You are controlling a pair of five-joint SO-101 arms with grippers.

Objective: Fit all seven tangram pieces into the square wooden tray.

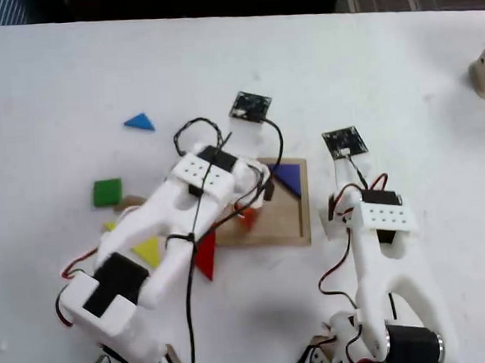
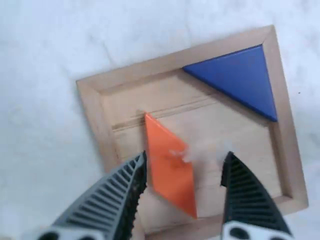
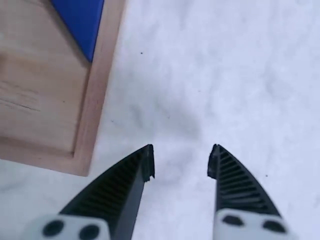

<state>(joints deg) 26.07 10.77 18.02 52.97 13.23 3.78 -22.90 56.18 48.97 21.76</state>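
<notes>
**High view.** Square wooden tray [image 1: 271,242], near the table's centre. It held two pieces:
- large blue triangle [image 1: 289,177], in the 1 o'clock corner
- orange parallelogram [image 1: 246,218], toward 7 o'clock

The left arm [image 1: 186,205] lay across the tray's 9 o'clock side. The right arm [image 1: 377,223] stood at 3 o'clock, off the tray.

Loose on the white table [image 1: 384,66], placed from the tray:
- red triangle [image 1: 205,259] at 7 o'clock
- yellow triangle [image 1: 148,251] at 8 o'clock
- green square [image 1: 107,192] at 9 o'clock
- small blue triangle [image 1: 139,122] at 10 o'clock

**Left wrist view.** The left gripper [image 2: 185,160] had its jaws spread, one on each side of the orange parallelogram, pinching nothing. The piece lay flat on the tray floor. It was apart from the large blue triangle, which sat tight in a corner.

**Right wrist view.** The right gripper [image 3: 180,162] had its jaws spread and empty, over bare table just beside a tray corner. The large blue triangle lay against the rim there.
</notes>
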